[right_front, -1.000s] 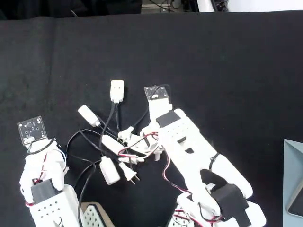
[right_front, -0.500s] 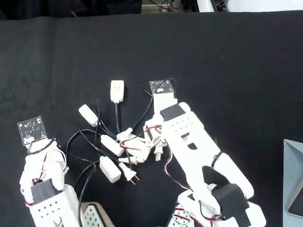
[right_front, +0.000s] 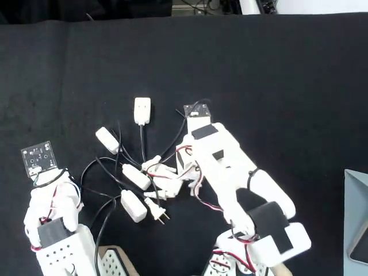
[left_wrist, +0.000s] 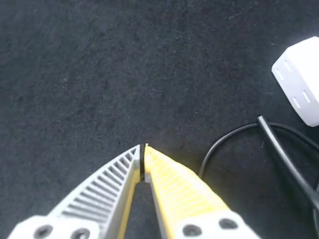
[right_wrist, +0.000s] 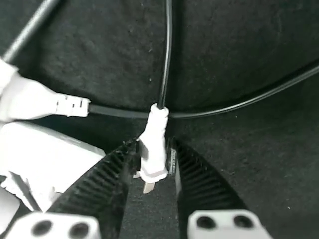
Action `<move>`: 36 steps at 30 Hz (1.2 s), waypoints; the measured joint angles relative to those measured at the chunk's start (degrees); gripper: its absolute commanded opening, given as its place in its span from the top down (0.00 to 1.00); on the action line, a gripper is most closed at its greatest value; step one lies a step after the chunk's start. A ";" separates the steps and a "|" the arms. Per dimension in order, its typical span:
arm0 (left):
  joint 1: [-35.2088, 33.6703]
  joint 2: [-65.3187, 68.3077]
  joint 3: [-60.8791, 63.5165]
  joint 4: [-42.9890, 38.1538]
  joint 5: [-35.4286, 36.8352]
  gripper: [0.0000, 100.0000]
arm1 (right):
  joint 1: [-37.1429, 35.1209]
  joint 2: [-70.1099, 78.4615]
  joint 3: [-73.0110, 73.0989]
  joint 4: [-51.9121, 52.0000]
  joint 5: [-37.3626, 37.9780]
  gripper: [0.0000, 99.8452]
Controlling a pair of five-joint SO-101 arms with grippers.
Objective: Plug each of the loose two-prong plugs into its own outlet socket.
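Several white outlet sockets lie on black cables at the table's middle: one far (right_front: 142, 110), one to its left (right_front: 107, 140), and two nearer (right_front: 136, 176) (right_front: 133, 206). A loose two-prong plug (right_front: 158, 211) lies beside the nearest socket. My right arm (right_front: 221, 161) leans over this tangle. My right gripper (right_wrist: 151, 149) is part open around a white two-prong plug (right_wrist: 155, 129); its black cable (right_wrist: 167, 55) runs away from the fingers. My left gripper (left_wrist: 143, 147) is shut and holds nothing, low over bare cloth, with a socket (left_wrist: 299, 87) off to one side. The left arm (right_front: 52, 213) is at the near left.
The cables (right_front: 98, 167) loop between the sockets and toward the left arm. A grey object (right_front: 356, 218) sits at the right edge. A pale perforated piece (right_front: 112, 261) pokes in at the near edge. Black cloth (right_front: 276, 80) covers the far and right parts.
The right arm has shifted a little and its wrist has turned. The cables and nearer sockets beside it were nudged slightly. The left arm has stayed put.
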 measured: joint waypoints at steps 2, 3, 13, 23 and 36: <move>0.00 0.00 0.00 0.00 0.00 0.97 | 0.00 0.35 0.00 0.00 0.00 0.89; 0.00 0.00 0.00 0.00 0.00 0.97 | 0.00 0.44 0.00 -0.09 0.00 0.90; 0.00 0.00 0.00 0.00 0.00 0.97 | 0.00 0.44 -0.35 0.88 0.00 0.99; 0.00 0.00 0.00 0.00 0.00 0.97 | 0.00 0.53 -2.81 4.84 0.00 0.99; 0.00 0.00 0.00 0.00 0.00 0.97 | -1.14 5.89 -4.22 5.89 0.00 0.99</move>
